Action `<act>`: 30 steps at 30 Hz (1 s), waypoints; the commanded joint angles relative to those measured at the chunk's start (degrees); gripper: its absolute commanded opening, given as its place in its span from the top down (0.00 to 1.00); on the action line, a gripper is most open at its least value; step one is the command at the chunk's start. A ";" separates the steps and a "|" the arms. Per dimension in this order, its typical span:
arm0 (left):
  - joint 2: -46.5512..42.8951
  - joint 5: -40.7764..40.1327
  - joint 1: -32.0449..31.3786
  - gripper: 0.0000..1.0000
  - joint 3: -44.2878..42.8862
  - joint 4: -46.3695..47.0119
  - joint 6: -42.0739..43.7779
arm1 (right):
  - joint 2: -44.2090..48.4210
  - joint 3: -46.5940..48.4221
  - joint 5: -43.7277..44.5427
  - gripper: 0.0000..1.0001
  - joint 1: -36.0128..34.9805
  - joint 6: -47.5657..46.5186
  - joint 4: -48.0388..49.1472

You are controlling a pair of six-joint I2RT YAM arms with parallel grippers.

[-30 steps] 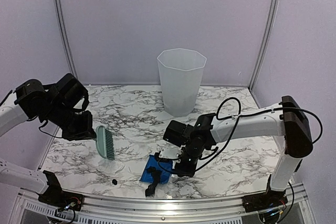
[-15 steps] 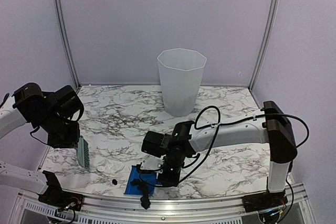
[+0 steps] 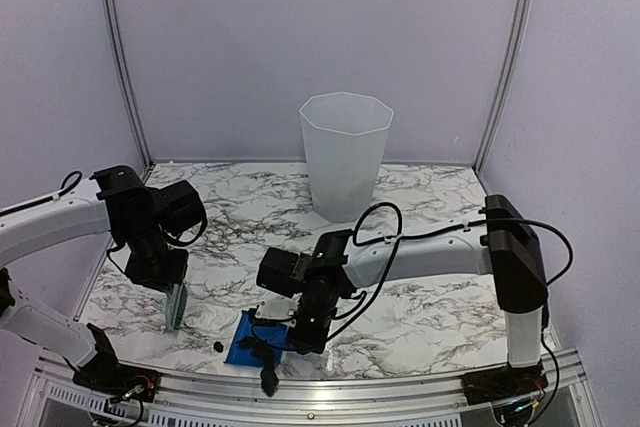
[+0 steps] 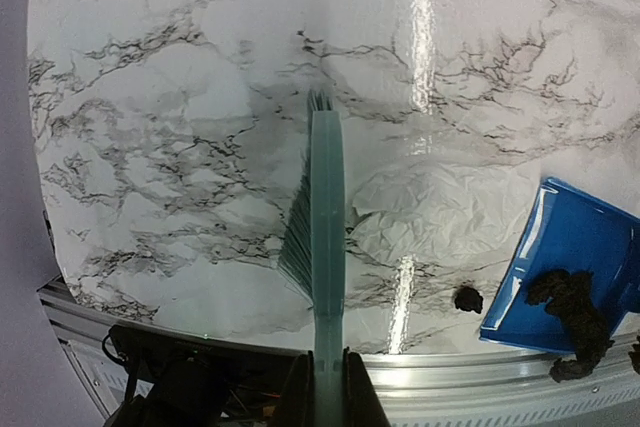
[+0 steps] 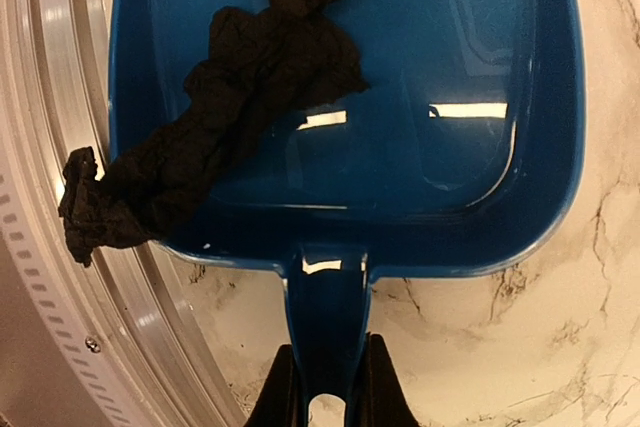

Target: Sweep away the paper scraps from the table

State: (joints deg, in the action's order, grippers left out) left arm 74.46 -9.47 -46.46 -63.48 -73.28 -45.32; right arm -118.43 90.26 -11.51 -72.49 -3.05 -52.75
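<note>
The left gripper (image 4: 325, 387) has its fingers pressed tight on the handle of a pale green plastic hand brush (image 4: 325, 207), which points away from the wrist over the white marble-patterned table (image 4: 200, 67); its bristles show on the side turned away from the dustpan. The right gripper (image 5: 325, 387) pinches the short handle of a blue plastic dustpan (image 5: 420, 97), which lies flat on the table close to the metal front edge (image 5: 45, 147). The paper scraps (image 5: 250, 77) seen here are black, crumpled strips: they lie inside the pan, and the end of one hangs over the pan's side wall onto the metal edge. One small black scrap (image 4: 467, 298) sits on the bare table just beside the pan's open mouth, between pan and brush. A tall translucent white bin (image 3: 345, 157) stands at the back of the table, well apart from both arms
</note>
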 commanded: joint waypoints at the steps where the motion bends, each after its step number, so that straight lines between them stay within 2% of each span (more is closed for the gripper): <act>1: 2.44 5.14 0.07 1.00 -0.99 5.56 5.18 | -2.54 3.95 0.72 1.00 -0.35 0.35 -1.40; 11: 6.15 14.38 -0.82 1.00 -2.66 11.34 5.42 | -4.66 6.62 1.90 1.00 -0.13 -0.31 -1.24; 19: 5.36 17.03 -4.57 1.00 -2.93 11.80 2.52 | -2.33 4.43 2.14 1.00 2.69 0.85 1.63; 23: 4.09 15.78 -5.22 1.00 -2.71 11.75 0.99 | -1.28 3.19 2.72 1.00 3.99 0.53 2.17; 30: 1.63 8.03 -5.25 1.00 -6.63 11.60 -1.98 | 0.68 -0.58 3.01 1.00 4.46 -0.70 2.61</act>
State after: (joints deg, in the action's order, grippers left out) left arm 78.00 2.94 -51.37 -67.20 -61.54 -44.93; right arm -119.96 91.48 -10.15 -68.38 -3.29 -50.33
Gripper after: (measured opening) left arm 0.047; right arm 0.070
